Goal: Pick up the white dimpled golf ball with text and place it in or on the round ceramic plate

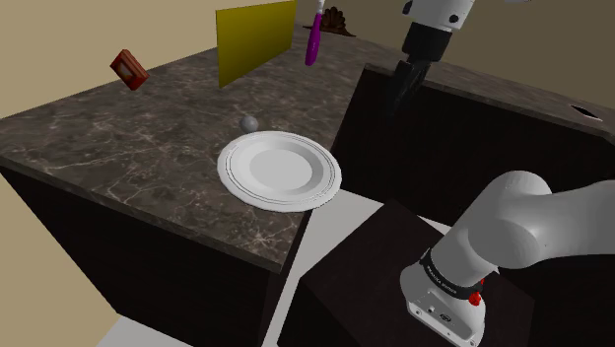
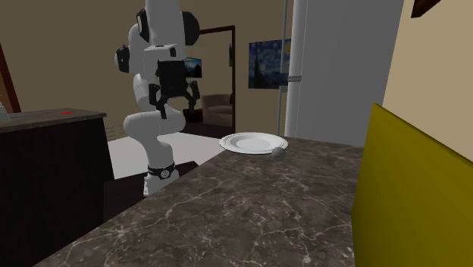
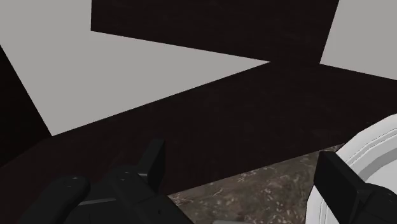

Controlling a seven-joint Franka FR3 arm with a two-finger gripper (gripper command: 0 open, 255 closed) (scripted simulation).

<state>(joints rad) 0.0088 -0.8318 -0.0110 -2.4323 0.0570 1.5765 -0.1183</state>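
The golf ball looks small and grey. It rests on the dark marbled counter, just beyond the far rim of the round white plate. In the second exterior view the ball sits beside the plate on the side nearer the camera. My black gripper hangs in the air off the counter's edge, over a dark cabinet, well apart from both ball and plate. Its fingers stand wide apart with nothing between them. In the wrist view the gripper looks past the counter's edge, with the plate's rim beside one finger.
A yellow board stands upright at the back of the counter, large at the second exterior view's right. A small red box and a magenta object are near the far edges. Dark cabinets flank the arm's stand.
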